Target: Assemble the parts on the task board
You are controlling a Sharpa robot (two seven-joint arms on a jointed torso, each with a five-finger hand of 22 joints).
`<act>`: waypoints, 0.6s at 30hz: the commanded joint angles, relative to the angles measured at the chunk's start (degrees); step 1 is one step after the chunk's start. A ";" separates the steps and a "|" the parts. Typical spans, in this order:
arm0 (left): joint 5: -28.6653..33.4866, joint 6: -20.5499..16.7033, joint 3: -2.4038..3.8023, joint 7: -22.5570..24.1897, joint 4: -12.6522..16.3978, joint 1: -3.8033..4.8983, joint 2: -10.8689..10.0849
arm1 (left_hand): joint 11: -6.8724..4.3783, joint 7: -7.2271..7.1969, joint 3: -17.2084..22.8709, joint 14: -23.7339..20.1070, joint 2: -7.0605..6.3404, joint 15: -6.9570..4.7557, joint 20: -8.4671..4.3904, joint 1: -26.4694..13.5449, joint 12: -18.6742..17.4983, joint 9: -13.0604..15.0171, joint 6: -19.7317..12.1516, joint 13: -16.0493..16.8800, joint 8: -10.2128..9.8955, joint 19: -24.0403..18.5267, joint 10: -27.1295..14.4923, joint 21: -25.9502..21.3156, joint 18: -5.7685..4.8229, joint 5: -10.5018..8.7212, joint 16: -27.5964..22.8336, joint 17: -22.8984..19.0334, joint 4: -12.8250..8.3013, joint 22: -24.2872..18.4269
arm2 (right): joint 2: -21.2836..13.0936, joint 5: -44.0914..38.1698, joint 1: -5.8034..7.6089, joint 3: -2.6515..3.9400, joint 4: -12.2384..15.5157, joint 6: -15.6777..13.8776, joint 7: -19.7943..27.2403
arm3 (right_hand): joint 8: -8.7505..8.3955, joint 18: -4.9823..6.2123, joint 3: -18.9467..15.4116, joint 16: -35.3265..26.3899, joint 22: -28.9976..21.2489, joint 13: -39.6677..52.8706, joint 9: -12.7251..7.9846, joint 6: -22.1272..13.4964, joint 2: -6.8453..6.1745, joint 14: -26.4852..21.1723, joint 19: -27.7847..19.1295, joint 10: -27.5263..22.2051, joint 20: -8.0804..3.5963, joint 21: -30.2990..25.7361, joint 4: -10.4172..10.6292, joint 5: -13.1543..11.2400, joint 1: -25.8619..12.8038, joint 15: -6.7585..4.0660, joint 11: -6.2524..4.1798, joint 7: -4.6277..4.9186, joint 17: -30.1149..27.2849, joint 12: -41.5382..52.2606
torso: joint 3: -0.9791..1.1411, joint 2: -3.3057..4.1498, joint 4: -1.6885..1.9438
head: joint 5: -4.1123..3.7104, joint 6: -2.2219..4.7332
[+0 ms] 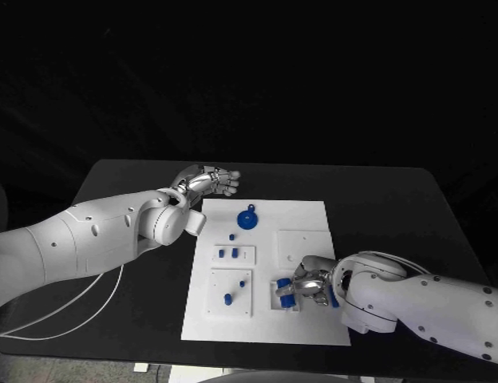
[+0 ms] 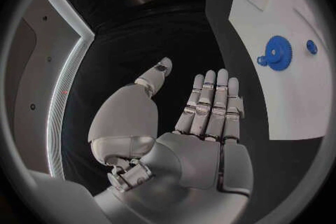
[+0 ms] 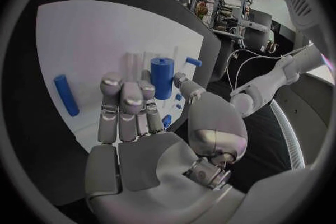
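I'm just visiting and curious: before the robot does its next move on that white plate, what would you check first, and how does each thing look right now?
1. Left hand out of the way: ok, open beside the task board's far corner, holding nothing.
2. Right hand at work: ok, over the board's near edge.
3. Its fingers gripping a part: cannot tell.
4. Blue cylinder upright: no, on its side, just beyond the fingers.
5. Blue gear undisturbed: ok, lying on the board.
6. Blue bar free: ok, flat on the board, apart from the hand.
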 commanded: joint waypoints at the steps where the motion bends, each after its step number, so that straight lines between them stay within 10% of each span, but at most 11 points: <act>1: 0.29 0.82 0.05 0.74 0.25 0.04 0.08 | 0.04 -0.08 -0.31 0.10 0.53 0.12 0.03 -0.10 0.06 0.03 0.35 -0.07 0.23 -0.37 -0.30 -0.29 -0.39 -0.15 -0.41 0.07 0.08 0.09 | 0.32 -3.19 -0.07 0.00 -0.38 2.50 -0.30 | -0.20 3.57 -0.28 -0.30 0.97 -0.05 0.09 0.62 0.05 0.06 -0.24 0.00 -0.19 0.33 0.01 -0.23 -0.44 -0.30 -0.30 0.39 0.06 -0.34 | -0.01 -0.02 -0.06 | 0.18 -0.12; 18: 0.29 0.79 0.05 0.66 0.21 0.05 -0.14 | 0.07 -0.07 -0.37 0.07 0.56 0.13 0.03 -0.14 0.05 0.02 0.33 -0.13 0.25 -0.36 -0.32 -0.31 -0.38 -0.15 -0.47 0.09 0.07 0.12 | 1.48 -2.10 -0.97 0.00 -1.37 2.97 -0.27 | -0.26 3.57 -0.42 -0.36 0.94 -0.08 0.10 0.64 -0.01 0.04 -0.29 0.01 -0.20 0.30 0.16 -0.24 -0.90 -0.32 -0.32 0.38 0.07 -0.44 | 0.07 -0.02 -0.12 | 0.56 -0.43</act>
